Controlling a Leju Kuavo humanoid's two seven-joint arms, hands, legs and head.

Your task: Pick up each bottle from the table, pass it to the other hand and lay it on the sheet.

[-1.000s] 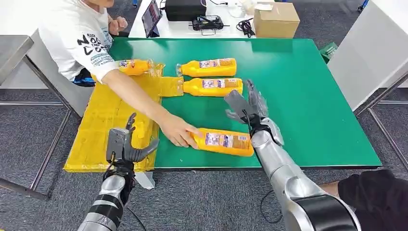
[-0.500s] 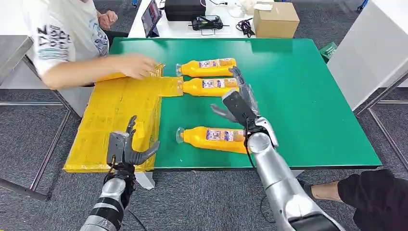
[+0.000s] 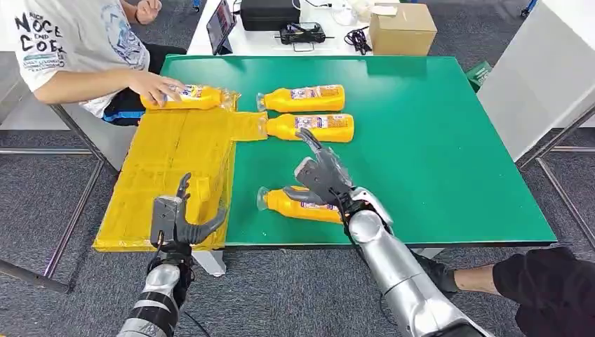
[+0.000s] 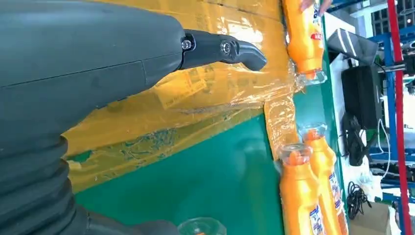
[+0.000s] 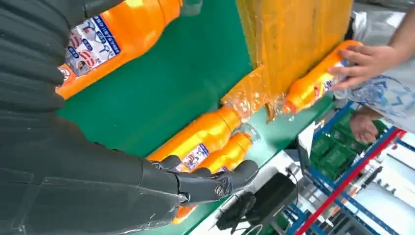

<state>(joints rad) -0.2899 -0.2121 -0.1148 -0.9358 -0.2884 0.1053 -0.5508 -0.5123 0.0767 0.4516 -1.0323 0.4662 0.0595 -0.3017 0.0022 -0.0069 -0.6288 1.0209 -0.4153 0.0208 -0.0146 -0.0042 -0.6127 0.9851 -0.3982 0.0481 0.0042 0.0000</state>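
Orange, and lying on its side on the green table (image 3: 435,140), your nearest bottle (image 3: 295,204) sits directly under the right hand (image 3: 324,181), whose fingers are spread and holding nothing (contact unclear). The left hand (image 3: 175,219) hangs open over the yellow sheet (image 3: 168,161).

You see glossy orange plastic on the nearest bottle (image 3: 309,205); the yellow sheet (image 3: 168,175) looks crinkled and shiny. The green table (image 3: 449,140) is matt and smooth; the right hand (image 3: 321,179) is dull grey plastic.
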